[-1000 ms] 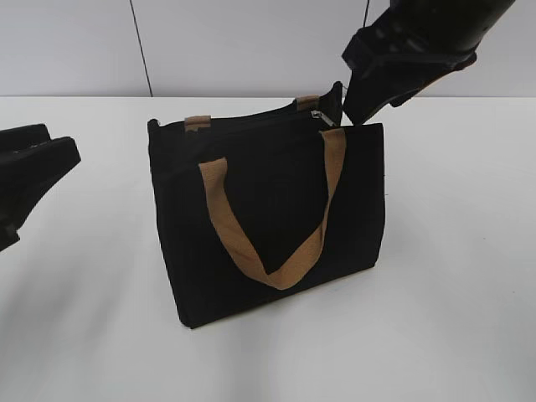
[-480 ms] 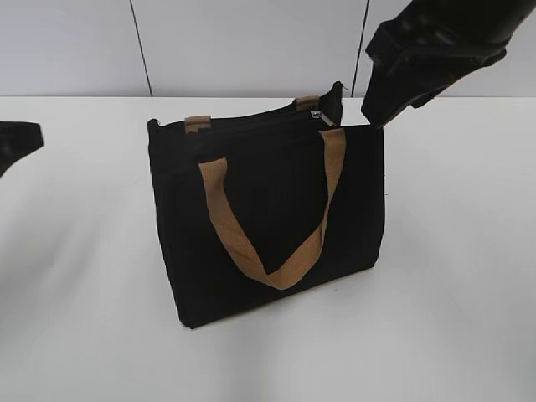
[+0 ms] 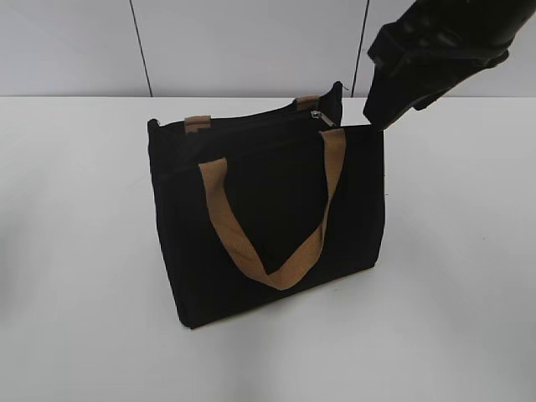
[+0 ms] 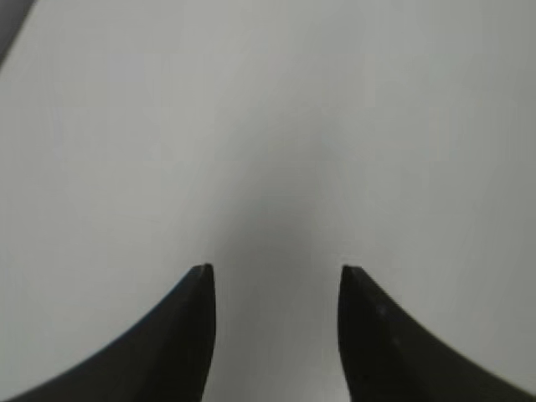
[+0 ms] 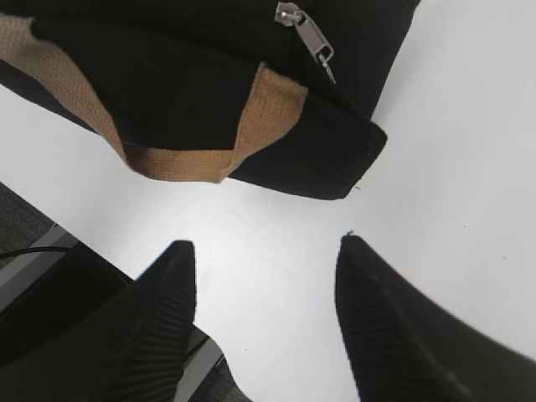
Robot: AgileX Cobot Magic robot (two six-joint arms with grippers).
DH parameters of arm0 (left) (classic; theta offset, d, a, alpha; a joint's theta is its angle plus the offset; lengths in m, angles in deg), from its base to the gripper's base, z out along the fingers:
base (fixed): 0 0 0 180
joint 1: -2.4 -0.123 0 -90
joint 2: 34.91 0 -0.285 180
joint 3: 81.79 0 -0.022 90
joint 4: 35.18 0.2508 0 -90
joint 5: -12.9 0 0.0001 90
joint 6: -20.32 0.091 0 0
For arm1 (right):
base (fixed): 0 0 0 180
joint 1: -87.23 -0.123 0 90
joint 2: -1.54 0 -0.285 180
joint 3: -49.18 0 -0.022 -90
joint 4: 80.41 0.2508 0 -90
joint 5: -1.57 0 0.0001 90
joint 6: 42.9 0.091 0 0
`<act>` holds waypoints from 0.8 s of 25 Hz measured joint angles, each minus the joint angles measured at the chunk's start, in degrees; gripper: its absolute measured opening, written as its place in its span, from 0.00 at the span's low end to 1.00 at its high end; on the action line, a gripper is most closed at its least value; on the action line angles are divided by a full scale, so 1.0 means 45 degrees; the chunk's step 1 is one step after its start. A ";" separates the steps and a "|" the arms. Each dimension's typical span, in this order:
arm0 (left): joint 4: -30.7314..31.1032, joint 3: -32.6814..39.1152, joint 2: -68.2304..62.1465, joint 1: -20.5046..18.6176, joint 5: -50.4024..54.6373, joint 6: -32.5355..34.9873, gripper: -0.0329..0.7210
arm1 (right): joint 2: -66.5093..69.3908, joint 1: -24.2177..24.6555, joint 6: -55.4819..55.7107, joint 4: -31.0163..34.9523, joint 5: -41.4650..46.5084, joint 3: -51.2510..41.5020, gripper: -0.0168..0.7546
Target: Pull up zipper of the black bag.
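Observation:
The black bag (image 3: 268, 218) stands upright on the white table, with tan loop handles. Its zipper runs along the top edge, and the small silver pull (image 3: 321, 116) sits at the right end. In the right wrist view the bag (image 5: 209, 50) fills the top and the silver pull (image 5: 306, 38) hangs at its edge. My right gripper (image 5: 266, 244) is open and empty, apart from the bag; in the exterior view it (image 3: 378, 117) hovers just right of the bag's top right corner. My left gripper (image 4: 275, 270) is open and empty over bare table, out of the exterior view.
A white table (image 3: 452, 276) surrounds the bag, with a grey panelled wall (image 3: 251, 42) behind. In the right wrist view the table's edge and dark floor (image 5: 33, 251) show at the lower left.
My left gripper has drawn back left and left the exterior view. My right gripper has moved right and slightly up, away from the zipper pull. The bag has not moved.

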 joint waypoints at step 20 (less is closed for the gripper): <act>-0.6655 -0.5853 -0.2614 0.0000 0.6727 0.6398 0.53 | 0.0000 0.1934 0.2632 -0.1816 0.0049 0.0000 0.55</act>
